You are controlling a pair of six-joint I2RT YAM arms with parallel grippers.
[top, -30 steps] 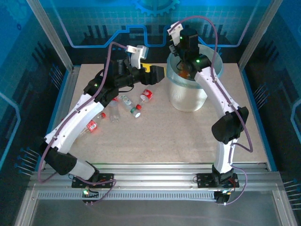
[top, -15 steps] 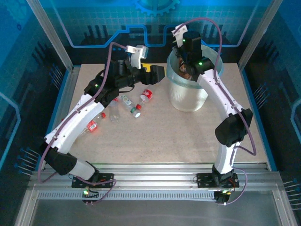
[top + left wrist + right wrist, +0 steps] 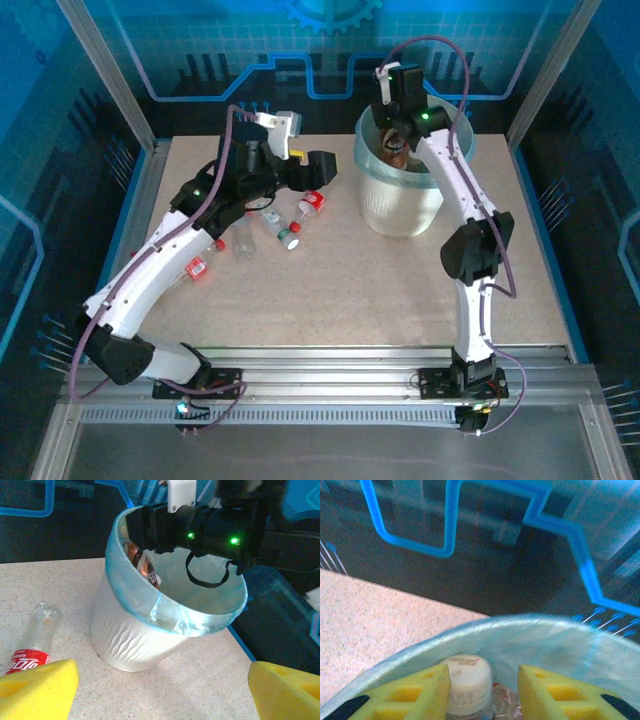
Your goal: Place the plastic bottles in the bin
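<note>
Holding the right gripper part open and empty over a white-capped brown bottle (image 3: 146,571). It already lies inside the bin, in the liner. Holding the left gripper (image 3: 162,685) wide and empty near the cola bottle (image 3: 34,642) and other clear bottles (image 3: 268,214) on the table (image 3: 380,290), likely readying the next pick.

A speckled beige worktop (image 3: 350,285) sits inside grey aluminium frame posts (image 3: 108,75), backed by blue translucent wall panels (image 3: 200,45) printed with bright circuit lines.
</note>
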